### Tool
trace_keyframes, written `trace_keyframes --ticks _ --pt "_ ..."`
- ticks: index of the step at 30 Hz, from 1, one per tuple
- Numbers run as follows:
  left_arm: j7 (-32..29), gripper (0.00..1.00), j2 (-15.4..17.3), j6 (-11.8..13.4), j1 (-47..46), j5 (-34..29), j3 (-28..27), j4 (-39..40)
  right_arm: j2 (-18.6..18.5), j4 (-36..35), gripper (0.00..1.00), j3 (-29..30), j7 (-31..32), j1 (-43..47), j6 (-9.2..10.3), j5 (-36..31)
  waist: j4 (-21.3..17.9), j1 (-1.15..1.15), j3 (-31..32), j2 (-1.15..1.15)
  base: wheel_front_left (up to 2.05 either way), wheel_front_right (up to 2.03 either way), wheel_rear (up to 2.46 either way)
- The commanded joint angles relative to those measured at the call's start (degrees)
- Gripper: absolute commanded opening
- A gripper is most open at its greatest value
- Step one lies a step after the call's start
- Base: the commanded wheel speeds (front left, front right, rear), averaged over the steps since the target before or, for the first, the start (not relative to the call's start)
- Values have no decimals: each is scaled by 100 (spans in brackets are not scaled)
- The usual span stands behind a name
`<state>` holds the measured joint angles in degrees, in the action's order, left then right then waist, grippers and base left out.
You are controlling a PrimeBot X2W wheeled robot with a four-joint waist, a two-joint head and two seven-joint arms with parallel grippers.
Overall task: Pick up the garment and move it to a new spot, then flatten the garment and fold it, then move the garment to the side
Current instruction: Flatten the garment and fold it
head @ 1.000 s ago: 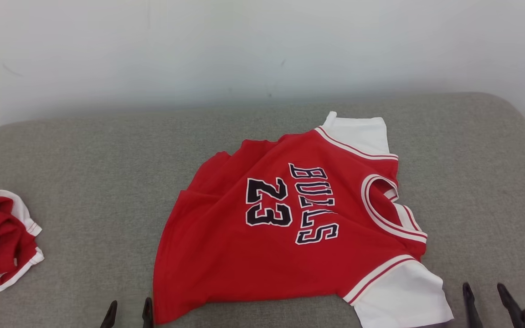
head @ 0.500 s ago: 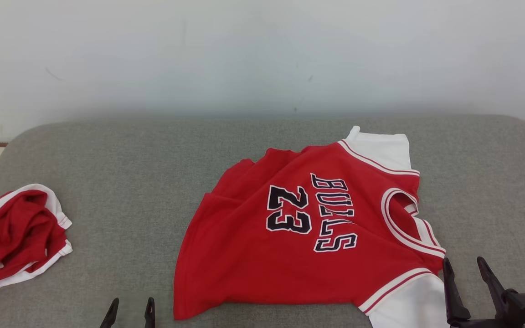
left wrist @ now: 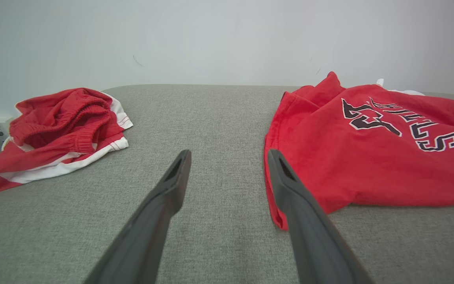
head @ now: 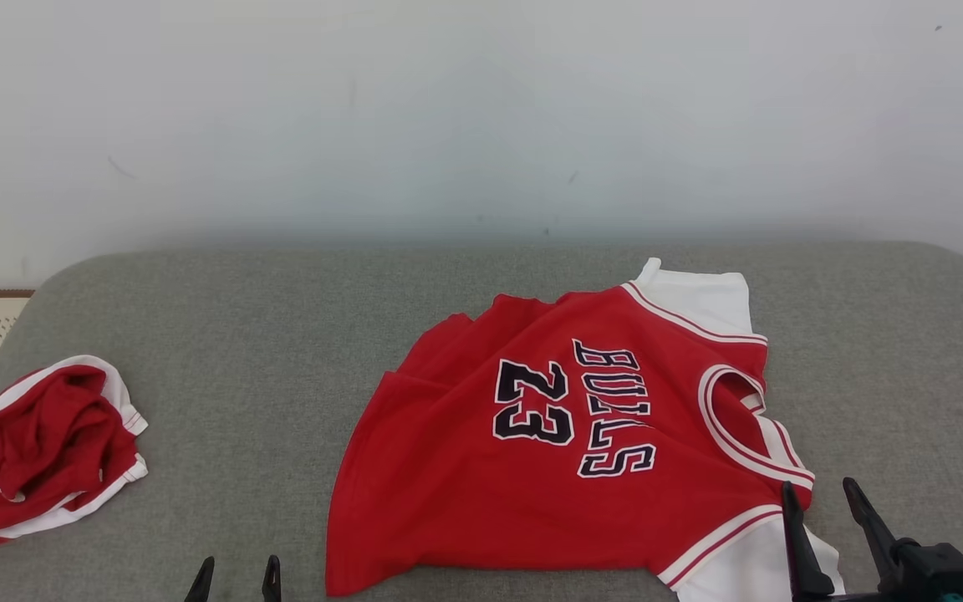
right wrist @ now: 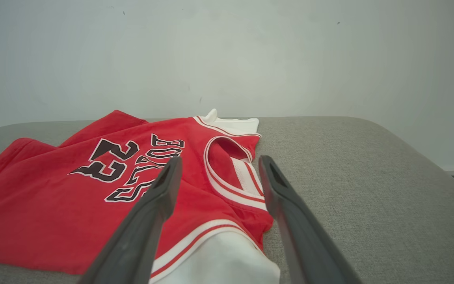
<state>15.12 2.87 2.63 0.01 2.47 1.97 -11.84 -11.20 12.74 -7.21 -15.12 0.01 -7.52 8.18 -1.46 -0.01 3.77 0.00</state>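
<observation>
**Two open pincers flank a half-flattened jersey**

Near the left edge of the surface lies a bundle of red shorts with white trim, crumpled and well apart from everything else. I judge it is simply parked clear of the working area. No writing can be read on it.

The left pincer rises at the near edge, jaws spread wide and holding nothing. In its wrist view its right finger stands just beside the near hem corner of the jersey, a likely place to take hold for smoothing.

The jersey, which I take for the task's garment, lies right of the middle. It is front up, with its hem toward the left edge and its neck toward the right edge. Most of it is flat, but the far part of the hem is rucked into folds, so flattening looks unfinished. Black, white-edged lettering reads "BULLS" with "23" below it, turned sideways so the letters run from the far edge toward the near edge.

The right pincer, toward the near right corner, also gapes empty. It is over the near white sleeve, just beside the neck opening. It does not touch the cloth.
</observation>
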Motion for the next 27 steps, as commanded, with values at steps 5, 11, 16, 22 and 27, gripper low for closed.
trace_keyframes --ticks 5,11,16,22,27 --pt "6 100 6 35 97 42 61 -14 93 -38 100 -73 0 5 6 31 39 1 2 0 0 0 0" --pt "6 100 6 98 -24 64 134 -17 164 -123 100 -183 0 -155 6 -12 103 1 -28 0 0 0 0" --pt "6 100 6 123 -109 69 151 -2 173 -113 100 -208 0 -191 6 -33 115 1 -53 0 0 0 0" --pt "6 100 7 162 -146 75 200 6 186 -71 100 -223 0 -159 6 -63 84 1 -83 0 0 0 0" --pt "6 100 7 197 -171 91 231 8 164 -23 100 -186 0 -144 6 -47 48 1 -97 0 0 0 0"
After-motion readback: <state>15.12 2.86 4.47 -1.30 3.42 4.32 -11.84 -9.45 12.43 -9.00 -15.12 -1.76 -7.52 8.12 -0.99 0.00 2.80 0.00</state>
